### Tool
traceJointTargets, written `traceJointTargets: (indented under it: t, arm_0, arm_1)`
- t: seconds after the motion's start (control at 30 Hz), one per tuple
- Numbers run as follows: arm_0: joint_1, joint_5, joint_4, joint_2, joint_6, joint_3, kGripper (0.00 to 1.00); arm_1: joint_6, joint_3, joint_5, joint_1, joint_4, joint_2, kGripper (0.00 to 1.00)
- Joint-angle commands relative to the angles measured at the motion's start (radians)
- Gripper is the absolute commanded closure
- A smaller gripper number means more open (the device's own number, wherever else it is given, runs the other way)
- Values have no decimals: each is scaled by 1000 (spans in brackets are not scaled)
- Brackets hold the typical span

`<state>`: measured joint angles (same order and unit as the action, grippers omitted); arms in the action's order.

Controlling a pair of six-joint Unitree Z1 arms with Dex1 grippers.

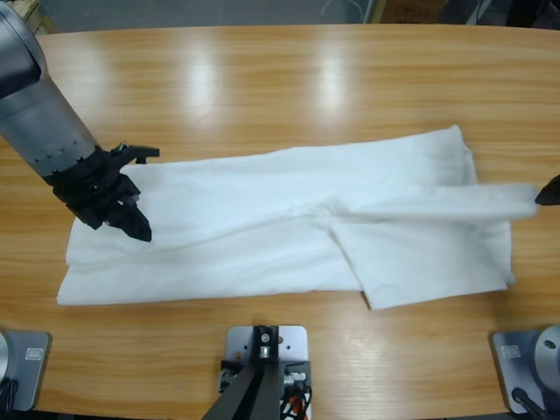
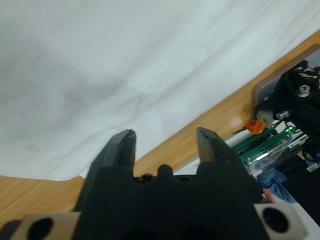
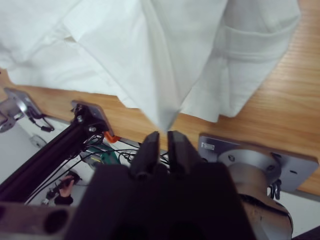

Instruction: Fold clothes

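The long wooden table [image 1: 289, 79] shows pale, glossy grain with bright ceiling reflections along its far half; beyond its far edge only a strip of dim floor and some boxes can be made out.

The left gripper [image 1: 122, 208] hovers over the near-left end of the white garment [image 1: 262, 219], its black jaws spread apart with nothing between them. In the left wrist view the left gripper [image 2: 165, 145] points across the cloth's hem, with the table edge and rig electronics just beyond its tips.

The garment lies flat across the table's middle, its long axis running side to side, from under the left gripper away toward the right gripper [image 1: 549, 191], rising slightly toward the far right. A fold of it overlaps at the near right.

The right gripper, at the picture's right edge, is pinching a drawn-out corner of the garment [image 3: 165, 60]; in the right wrist view the jaws of the right gripper [image 3: 164, 142] are pressed nearly together on a hanging point of cloth, the garment spreading beyond it.
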<state>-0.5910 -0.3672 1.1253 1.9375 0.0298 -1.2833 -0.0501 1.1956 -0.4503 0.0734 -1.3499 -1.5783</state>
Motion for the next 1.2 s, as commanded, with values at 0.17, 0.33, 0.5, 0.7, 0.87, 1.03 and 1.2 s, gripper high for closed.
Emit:
traceJointTargets:
  t: [0.17,0.33,0.5,0.7,0.87,1.03,1.2]
  arm_0:
    - [-14,-12,-13,89,10,60,1000]
    - [-30,-26,-63,34,108,110,1000]
    - [-32,-24,-117,22,216,122,690]
    - [-54,-24,-155,34,256,128,690]
    - [-59,-26,-163,34,263,129,690]
    - [-70,-26,-163,39,263,133,674]
    - [-86,-26,-164,38,267,136,658]
  arm_1:
    - [138,72,106,-263,186,57,107]
    - [89,-39,58,-337,443,-99,280]
    - [134,-162,31,-369,642,-146,419]
    - [113,-237,-9,-368,728,-211,478]
    - [100,-291,-29,-360,811,-258,478]
    - [67,-305,-36,-334,839,-269,477]
    - [67,-327,-36,-333,871,-279,471]
